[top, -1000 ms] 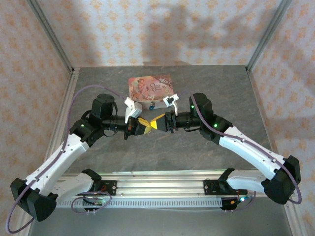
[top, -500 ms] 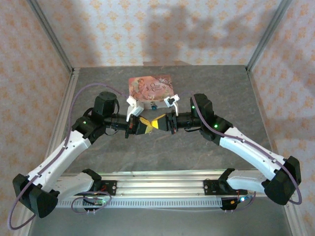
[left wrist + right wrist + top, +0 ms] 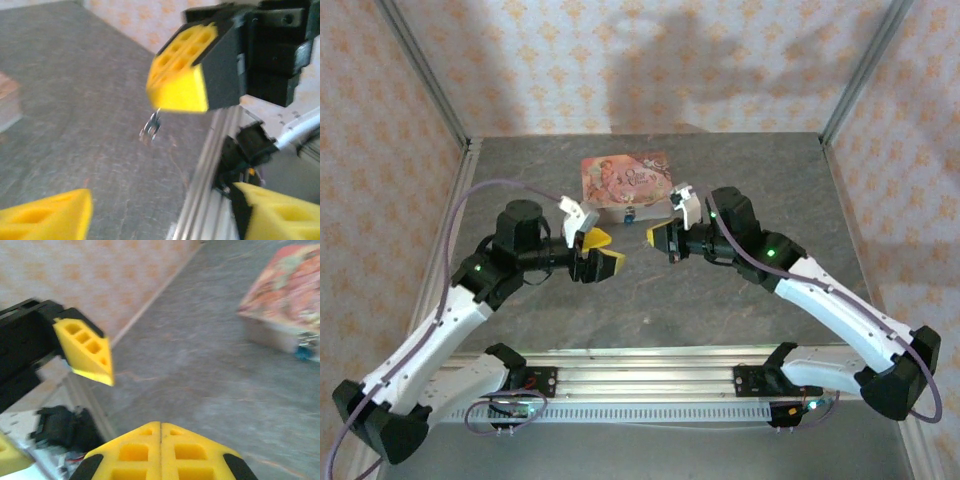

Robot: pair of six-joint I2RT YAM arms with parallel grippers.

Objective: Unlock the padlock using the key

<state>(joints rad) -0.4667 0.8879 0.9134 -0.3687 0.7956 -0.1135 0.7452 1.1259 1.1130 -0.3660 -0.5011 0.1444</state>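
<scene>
**Top view.** The left gripper (image 3: pixel 607 250) and the right gripper (image 3: pixel 656 237) face each other tip to tip above the grey table (image 3: pixel 740 190), with a clear gap between them.

**Left gripper** — its yellow fingers (image 3: pixel 47 217) are spread wide, with nothing between them.

**Right gripper** — its yellow pads (image 3: pixel 160 447) are pressed flat together along a single seam.

**Left wrist view.** The key (image 3: pixel 151 128), a thin dark metal sliver, hangs from the lower edge of the right gripper's closed tips. It is in the air between the two grippers, nearer the right one.

**Box and padlock.** The pink floral box (image 3: pixel 627 175) lies on the table just beyond both grippers. The blue-bodied padlock (image 3: pixel 303 352) sits at the box's near face, ahead of the right gripper and off to one side, well apart from the key. Its shackle is too blurred to judge.
</scene>
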